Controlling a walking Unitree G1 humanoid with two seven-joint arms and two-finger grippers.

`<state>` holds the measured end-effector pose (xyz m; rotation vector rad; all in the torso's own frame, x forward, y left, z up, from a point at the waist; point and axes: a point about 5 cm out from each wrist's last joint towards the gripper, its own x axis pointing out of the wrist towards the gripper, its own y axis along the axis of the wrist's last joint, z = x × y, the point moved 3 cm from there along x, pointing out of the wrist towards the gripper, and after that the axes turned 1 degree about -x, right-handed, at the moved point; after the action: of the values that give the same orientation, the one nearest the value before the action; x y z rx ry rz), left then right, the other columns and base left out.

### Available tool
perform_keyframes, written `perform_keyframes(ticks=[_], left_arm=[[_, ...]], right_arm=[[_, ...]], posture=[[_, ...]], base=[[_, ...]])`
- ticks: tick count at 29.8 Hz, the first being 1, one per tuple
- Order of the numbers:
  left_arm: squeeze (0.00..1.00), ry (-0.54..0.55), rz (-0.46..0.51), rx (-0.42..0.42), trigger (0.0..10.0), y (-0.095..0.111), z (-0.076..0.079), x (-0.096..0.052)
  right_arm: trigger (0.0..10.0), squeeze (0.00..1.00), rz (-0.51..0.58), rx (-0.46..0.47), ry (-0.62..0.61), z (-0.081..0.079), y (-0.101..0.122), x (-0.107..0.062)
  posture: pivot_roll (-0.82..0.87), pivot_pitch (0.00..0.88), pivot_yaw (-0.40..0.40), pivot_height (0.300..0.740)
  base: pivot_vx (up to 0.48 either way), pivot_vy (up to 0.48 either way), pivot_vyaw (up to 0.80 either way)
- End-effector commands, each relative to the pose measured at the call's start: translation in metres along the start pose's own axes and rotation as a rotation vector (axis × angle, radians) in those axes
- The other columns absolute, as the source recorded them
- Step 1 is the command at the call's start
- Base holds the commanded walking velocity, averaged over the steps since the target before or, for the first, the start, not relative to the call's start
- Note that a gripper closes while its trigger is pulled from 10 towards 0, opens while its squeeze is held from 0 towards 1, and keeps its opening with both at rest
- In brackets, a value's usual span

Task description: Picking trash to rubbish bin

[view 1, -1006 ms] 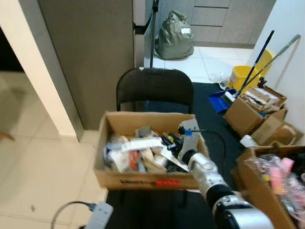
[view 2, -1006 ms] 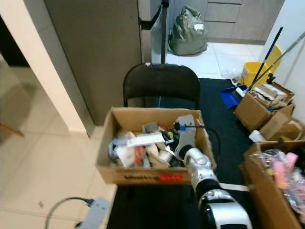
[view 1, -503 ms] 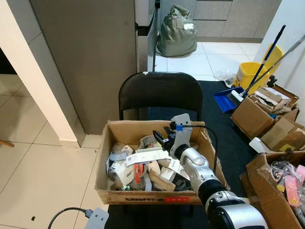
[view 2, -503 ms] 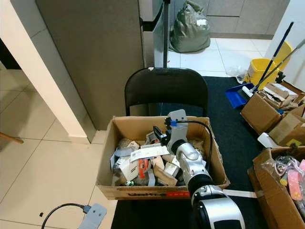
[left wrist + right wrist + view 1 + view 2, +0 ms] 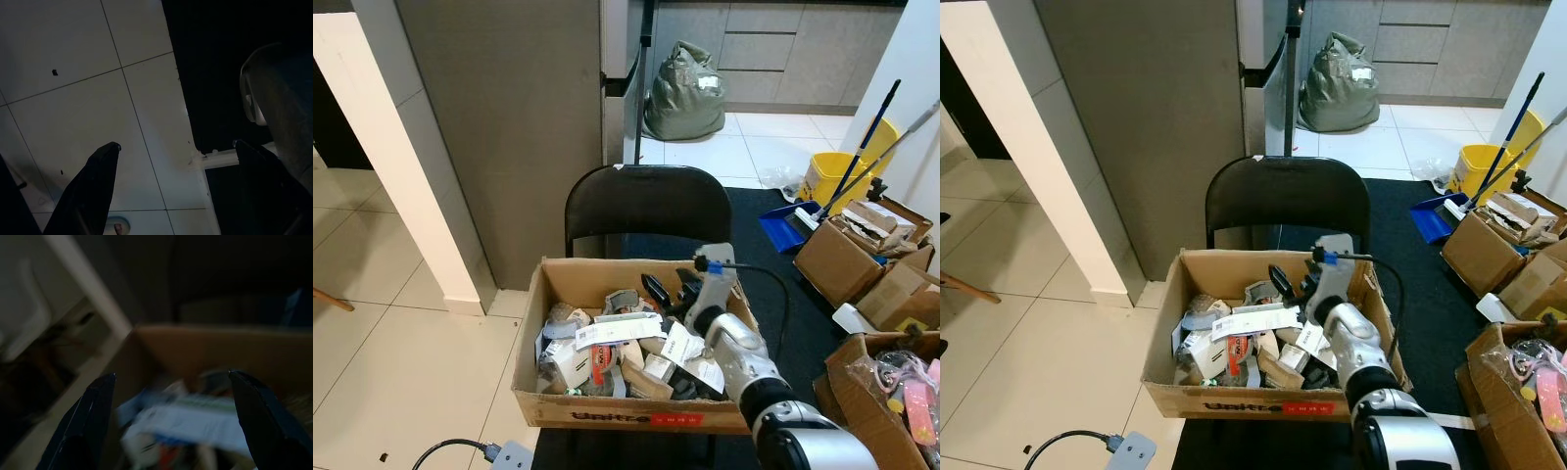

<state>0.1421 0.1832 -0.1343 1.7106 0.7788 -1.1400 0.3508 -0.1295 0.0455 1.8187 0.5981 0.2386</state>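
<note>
Since the earlier frames, the right hand (image 5: 668, 287) has lifted slightly and now sits above the far right part of the open brown cardboard box (image 5: 540, 311), no longer down among the contents. Its two black fingers (image 5: 654, 289) are spread wide apart and hold nothing. The right wrist view confirms this: both fingers frame the box interior with a wide gap between them, over a blurred white paper label (image 5: 195, 421).

The cardboard box rests on the seat of a black folding chair (image 5: 641, 204) and is packed with mixed trash (image 5: 607, 348): a long white printed paper strip (image 5: 619, 329), small white cartons, grey wrapping and a red-and-white packet. The paper strip lies across the top of the pile, just beside the right hand on the robot's left.

The left hand (image 5: 176, 147) hangs idle over pale floor tiles (image 5: 73, 98) at the edge of a black floor mat (image 5: 215, 63); its fingers are also set wide apart and empty.

A grey-green stuffed rubbish bag (image 5: 683, 80) stands on the white tiles well behind the chair, near grey cabinet drawers. To the robot's right are a yellow mop bucket (image 5: 832, 164) with blue-handled tools, a blue dustpan (image 5: 781, 221) and further brown cartons (image 5: 847, 245) on the mat. The left hand's grey mount with black cable (image 5: 1126, 452) is held above the floor near the box's front left corner.
</note>
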Motion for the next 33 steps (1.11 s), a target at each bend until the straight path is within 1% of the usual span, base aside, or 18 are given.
perform_keyframes(ticks=[1,4,7,8,10,11,12,14,16,17,18,19,22,24,25,27,29,33], left_arm=[[0.0,-0.021,-0.035,0.002,10.0,-0.009,0.007,0.0],[0.0,-0.023,-0.036,0.008,10.0,-0.009,0.008,0.0],[0.0,-0.025,-0.035,0.01,10.0,-0.009,0.008,0.0],[0.0,-0.025,-0.035,0.01,10.0,-0.009,0.008,0.0],[0.0,-0.026,-0.035,0.012,10.0,-0.009,0.009,0.0],[0.0,-0.027,-0.035,0.012,10.0,-0.009,0.009,0.0],[0.0,-0.027,-0.035,0.012,10.0,-0.009,0.009,0.0],[0.0,-0.028,-0.035,0.015,10.0,-0.009,0.009,0.0],[0.0,-0.027,-0.036,0.018,10.0,-0.01,0.009,0.0],[0.0,-0.027,-0.037,0.02,10.0,-0.01,0.009,0.0],[0.0,-0.027,-0.037,0.02,10.0,-0.01,0.009,0.0],[0.0,-0.027,-0.037,0.022,10.0,-0.01,0.009,0.0],[0.0,-0.028,-0.038,0.029,10.0,-0.011,0.009,-0.001],[0.0,-0.029,-0.038,0.028,10.0,-0.011,0.009,-0.001],[0.0,-0.029,-0.038,0.028,10.0,-0.011,0.009,-0.001],[0.0,-0.029,-0.037,0.029,10.0,-0.011,0.009,-0.001],[0.0,-0.031,-0.037,0.03,10.0,-0.012,0.01,-0.001],[0.0,-0.031,-0.038,0.031,10.0,-0.012,0.01,-0.001]], right_arm=[[10.0,0.0,-0.031,0.048,0.041,-0.002,-0.01,-0.004],[10.0,0.0,-0.12,0.052,0.119,-0.004,-0.031,-0.017],[10.0,0.0,-0.17,0.115,0.206,-0.008,-0.045,-0.03],[10.0,0.0,-0.17,0.115,0.206,-0.008,-0.045,-0.03],[10.0,0.0,-0.214,0.183,0.308,-0.012,-0.056,-0.045],[10.0,0.0,-0.227,0.198,0.331,-0.013,-0.058,-0.049],[10.0,0.0,-0.227,0.198,0.331,-0.013,-0.058,-0.049],[10.0,0.0,-0.279,0.212,0.374,-0.014,-0.067,-0.058],[10.0,0.0,-0.326,0.218,0.369,-0.01,-0.075,-0.067],[10.0,0.0,-0.348,0.21,0.316,-0.004,-0.079,-0.071],[10.0,0.0,-0.348,0.21,0.316,-0.004,-0.079,-0.071],[10.0,0.0,-0.377,0.205,0.255,0.002,-0.085,-0.075],[10.0,0.0,-0.525,0.114,0.074,0.019,-0.11,-0.092],[10.0,0.0,-0.598,0.082,-0.05,0.029,-0.123,-0.104],[10.0,0.0,-0.598,0.082,-0.05,0.029,-0.123,-0.104],[10.0,0.0,-0.636,0.057,-0.203,0.042,-0.131,-0.117],[10.0,0.0,-0.656,0.079,-0.361,0.052,-0.141,-0.133],[10.0,0.0,-0.717,0.11,-0.499,0.055,-0.161,-0.161]], posture=[[0.07,0.023,0.007,0.74],[0.06,0.024,0.006,0.74],[0.06,0.024,0.006,0.74],[0.06,0.024,0.006,0.74],[0.06,0.03,0.005,0.74],[0.06,0.03,0.005,0.74],[0.06,0.03,0.005,0.74],[0.06,0.03,0.005,0.74],[0.06,0.03,0.007,0.74],[0.06,0.026,0.007,0.74],[0.06,0.026,0.007,0.74],[0.06,0.026,0.007,0.74],[0.05,0.022,0.006,0.74],[0.06,0.021,0.004,0.74],[0.06,0.021,0.004,0.74],[0.06,0.026,0.003,0.74],[0.06,0.026,0.003,0.74],[0.06,0.026,0.003,0.74]], base=[[-0.334,0.0,0.0],[-0.397,0.0,0.0],[-0.405,0.0,0.0],[-0.401,0.0,0.0],[-0.405,0.0,0.0],[-0.405,0.0,0.0],[-0.405,0.0,0.0],[-0.401,0.0,0.0],[-0.405,0.0,0.0],[-0.401,0.0,0.0],[-0.401,0.0,0.0],[-0.401,0.0,0.0],[-0.405,0.0,0.0],[-0.401,0.0,0.0],[-0.401,0.0,0.0],[-0.403,0.0,0.0],[-0.401,0.0,0.0],[-0.398,0.0,0.0]])
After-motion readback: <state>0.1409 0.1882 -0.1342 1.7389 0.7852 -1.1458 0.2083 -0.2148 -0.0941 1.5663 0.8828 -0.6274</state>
